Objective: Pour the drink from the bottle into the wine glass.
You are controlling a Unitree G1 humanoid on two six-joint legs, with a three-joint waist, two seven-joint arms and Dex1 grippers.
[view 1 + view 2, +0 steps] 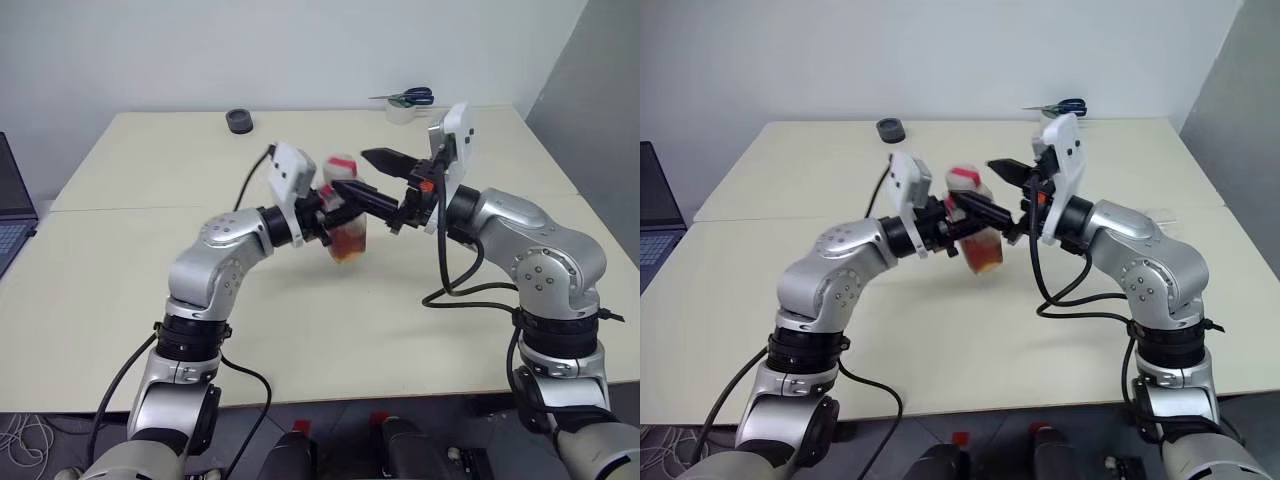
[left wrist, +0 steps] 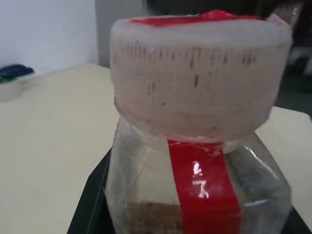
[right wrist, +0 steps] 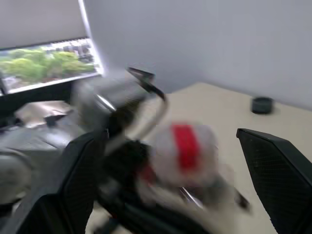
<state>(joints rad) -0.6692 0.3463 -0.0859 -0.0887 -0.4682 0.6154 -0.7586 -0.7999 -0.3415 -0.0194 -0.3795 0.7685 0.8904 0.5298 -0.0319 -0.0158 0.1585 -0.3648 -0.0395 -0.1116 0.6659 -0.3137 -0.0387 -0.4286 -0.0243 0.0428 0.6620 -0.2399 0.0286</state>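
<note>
My left gripper (image 1: 332,213) is shut on the bottle (image 1: 345,215), holding it above the middle of the table (image 1: 130,270). The bottle is small and clear, with a pale pink-red cap (image 1: 340,165) and a red label strip (image 2: 204,185). The drink (image 1: 348,245), amber-red, fills its lower part. My right gripper (image 1: 368,177) stands open, and its black fingers reach from the right, level with the cap. In the right wrist view the blurred cap (image 3: 183,148) lies between the spread fingers (image 3: 275,180). The wine glass is hidden or out of view.
A small black round object (image 1: 238,121) sits near the table's far edge. Blue-handled scissors (image 1: 410,97) rest on a clear roll-like thing (image 1: 403,113) at the far right. A laptop (image 1: 10,215) shows at the left edge.
</note>
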